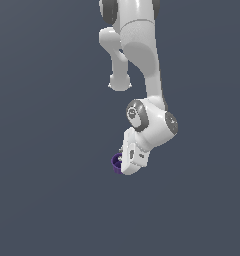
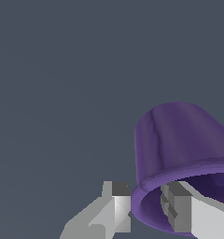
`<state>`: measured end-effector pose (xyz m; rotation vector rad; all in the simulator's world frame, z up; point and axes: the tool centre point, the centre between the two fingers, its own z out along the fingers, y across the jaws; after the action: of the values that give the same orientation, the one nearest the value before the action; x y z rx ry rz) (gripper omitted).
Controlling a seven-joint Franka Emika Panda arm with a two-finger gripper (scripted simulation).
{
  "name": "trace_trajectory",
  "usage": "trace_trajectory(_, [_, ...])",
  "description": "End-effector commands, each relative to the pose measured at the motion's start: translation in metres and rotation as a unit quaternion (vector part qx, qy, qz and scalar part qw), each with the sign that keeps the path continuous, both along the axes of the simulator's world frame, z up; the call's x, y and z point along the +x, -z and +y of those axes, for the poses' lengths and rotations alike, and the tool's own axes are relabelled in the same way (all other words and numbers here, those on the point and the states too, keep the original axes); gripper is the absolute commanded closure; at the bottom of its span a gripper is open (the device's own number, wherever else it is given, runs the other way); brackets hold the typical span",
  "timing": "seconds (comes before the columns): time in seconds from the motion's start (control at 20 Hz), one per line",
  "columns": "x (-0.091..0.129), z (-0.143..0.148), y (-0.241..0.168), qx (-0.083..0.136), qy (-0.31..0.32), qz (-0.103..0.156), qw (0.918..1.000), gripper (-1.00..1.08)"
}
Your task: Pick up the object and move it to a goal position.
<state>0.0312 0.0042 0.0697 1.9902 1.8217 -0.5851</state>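
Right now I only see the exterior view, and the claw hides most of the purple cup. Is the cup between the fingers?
Observer: Not whole. In the wrist view the claw straddles the cup wall: one finger sits inside the hollow, the other outside the rim.
Operator: Is it squeezing?
Observer: Only the outer finger looks close against the wall, but I cannot tell whether it presses it.

Pretty much open room all around; only the purple cup (image 1: 116, 162) is in the way, its rim wall sitting between the jaws.
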Motion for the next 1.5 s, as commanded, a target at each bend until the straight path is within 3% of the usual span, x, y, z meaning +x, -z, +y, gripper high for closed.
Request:
trace_trajectory(0.0, [-0.001, -0.001, -0.002, 0.0, 0.0, 0.0, 1.0, 1.08])
trace_trajectory(0.6, [-0.03, -0.02, -0.034, 0.0, 0.0, 0.0, 1.0, 1.08])
trace_trajectory(1.45, [-0.12, -0.079, -0.136, 0.0, 0.0, 0.0, 1.0, 1.08])
